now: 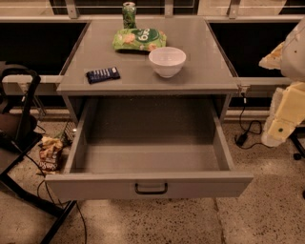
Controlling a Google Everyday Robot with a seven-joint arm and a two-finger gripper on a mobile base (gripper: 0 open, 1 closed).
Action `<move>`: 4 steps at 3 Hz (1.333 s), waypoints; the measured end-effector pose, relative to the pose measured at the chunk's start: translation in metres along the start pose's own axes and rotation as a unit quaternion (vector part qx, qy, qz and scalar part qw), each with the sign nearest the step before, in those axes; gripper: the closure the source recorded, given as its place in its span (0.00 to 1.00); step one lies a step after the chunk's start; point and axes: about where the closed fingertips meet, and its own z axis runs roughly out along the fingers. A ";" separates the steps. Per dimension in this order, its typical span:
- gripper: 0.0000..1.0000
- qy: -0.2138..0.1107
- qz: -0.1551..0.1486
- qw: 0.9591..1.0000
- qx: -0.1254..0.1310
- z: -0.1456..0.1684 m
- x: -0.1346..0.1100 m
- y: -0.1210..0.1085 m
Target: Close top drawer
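Note:
The top drawer (147, 186) of the grey cabinet is pulled far out towards me, and its inside looks empty. Its plain grey front panel carries a small dark loop handle (151, 188) at the centre. My gripper (281, 119), on the pale arm, is at the right edge of the view. It is to the right of the drawer's right side wall, apart from it and well above its height. It holds nothing that I can see.
On the cabinet top (209, 71) stand a white bowl (167, 61), a green chip bag (139, 39), a green can (129, 14) and a dark blue packet (103, 74). A snack bag (49, 155) lies on the floor at the left beside a black chair frame (19, 124). A cable (245, 131) hangs at the right.

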 end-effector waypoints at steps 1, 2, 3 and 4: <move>0.00 0.002 -0.001 1.000 0.006 -0.007 0.000 -0.005; 0.22 0.003 0.018 1.000 0.016 0.001 0.009 0.018; 0.46 0.009 0.046 0.999 0.005 0.043 0.036 0.057; 0.70 -0.013 0.064 0.998 -0.010 0.098 0.057 0.095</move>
